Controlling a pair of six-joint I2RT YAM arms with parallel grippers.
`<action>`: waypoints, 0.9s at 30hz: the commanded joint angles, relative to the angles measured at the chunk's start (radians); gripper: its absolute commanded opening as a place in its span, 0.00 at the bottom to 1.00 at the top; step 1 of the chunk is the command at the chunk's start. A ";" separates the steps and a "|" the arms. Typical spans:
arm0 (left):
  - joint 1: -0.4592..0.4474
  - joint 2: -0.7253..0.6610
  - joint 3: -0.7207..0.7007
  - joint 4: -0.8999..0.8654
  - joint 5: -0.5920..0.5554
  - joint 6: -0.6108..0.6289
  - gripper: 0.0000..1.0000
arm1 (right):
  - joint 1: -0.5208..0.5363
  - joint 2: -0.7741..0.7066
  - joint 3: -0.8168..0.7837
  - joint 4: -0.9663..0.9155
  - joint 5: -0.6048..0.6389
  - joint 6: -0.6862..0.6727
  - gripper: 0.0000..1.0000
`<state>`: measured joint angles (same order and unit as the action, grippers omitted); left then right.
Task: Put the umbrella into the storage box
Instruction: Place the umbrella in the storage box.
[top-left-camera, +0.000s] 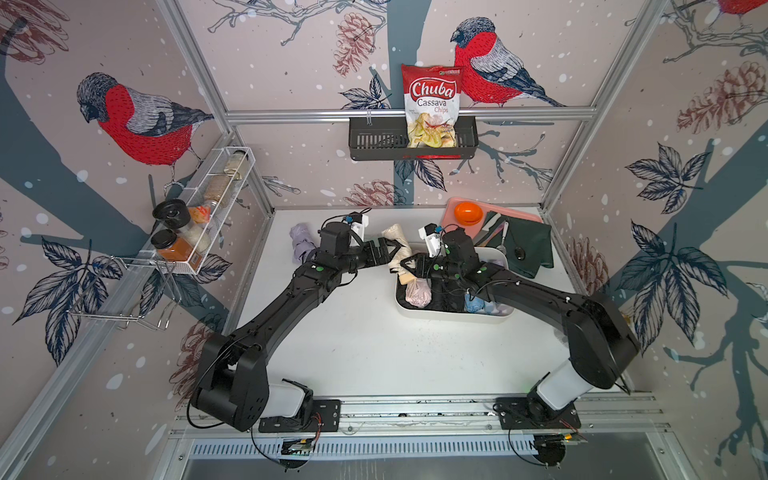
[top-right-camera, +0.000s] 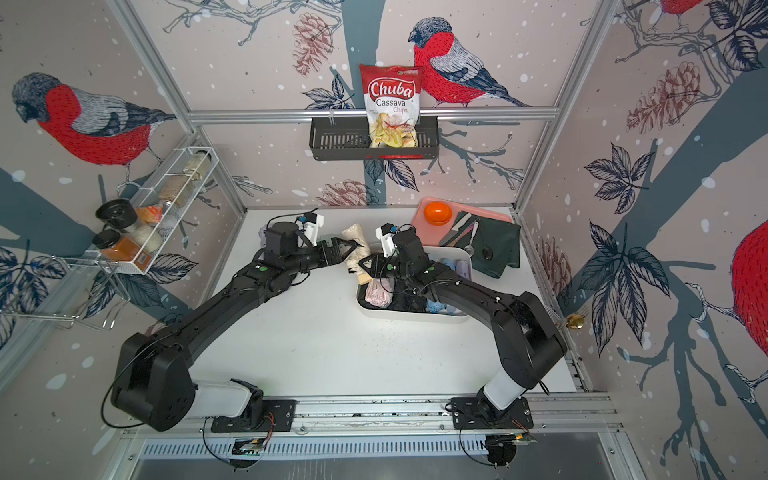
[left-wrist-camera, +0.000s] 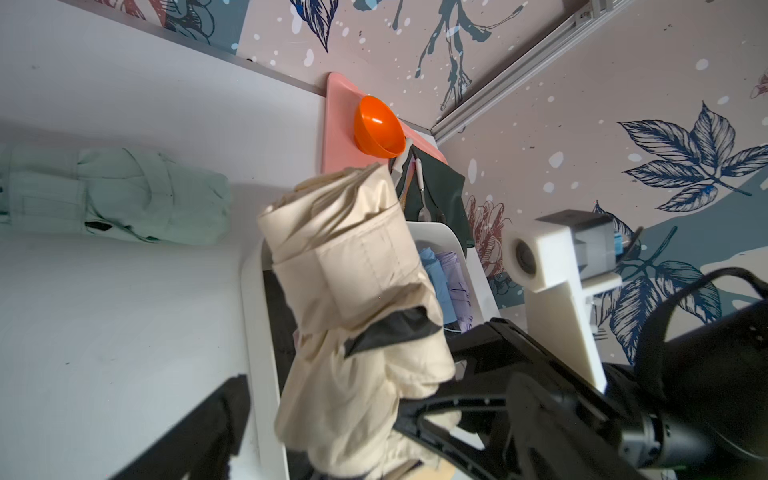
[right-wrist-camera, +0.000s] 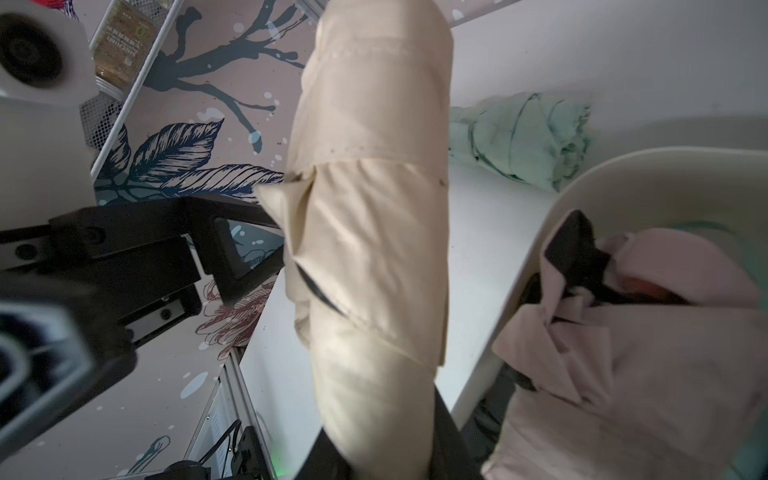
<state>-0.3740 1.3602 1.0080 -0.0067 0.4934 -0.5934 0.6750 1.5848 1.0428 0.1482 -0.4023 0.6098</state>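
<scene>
Beige and folded, the umbrella (top-left-camera: 397, 235) sits clamped in the right gripper (top-left-camera: 404, 266) at the left rim of the storage box (top-left-camera: 453, 316); the left gripper (top-left-camera: 388, 250) gapes wide.

left arm (top-left-camera: 270, 316): stretched forward and inward, forearm nearly level
right arm (top-left-camera: 540, 291): stretched forward and inward, mirroring it
left gripper (top-left-camera: 390, 250): jaws spread wide, one finger blurred
right gripper (top-left-camera: 404, 266): jaws clamped on the beige umbrella (top-left-camera: 395, 235), tips just beside the left gripper's
</scene>
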 joint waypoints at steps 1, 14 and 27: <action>0.000 -0.043 0.000 0.043 0.026 0.038 0.99 | -0.036 -0.058 -0.034 0.061 0.007 0.029 0.23; 0.003 -0.088 -0.061 0.049 -0.184 0.003 0.99 | -0.162 -0.327 -0.341 0.105 0.097 0.174 0.20; 0.001 0.035 -0.057 0.101 -0.107 -0.029 0.99 | -0.161 -0.226 -0.460 0.281 0.071 0.266 0.18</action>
<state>-0.3740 1.3880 0.9455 0.0185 0.3676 -0.6189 0.5106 1.3426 0.5858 0.3023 -0.3157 0.8528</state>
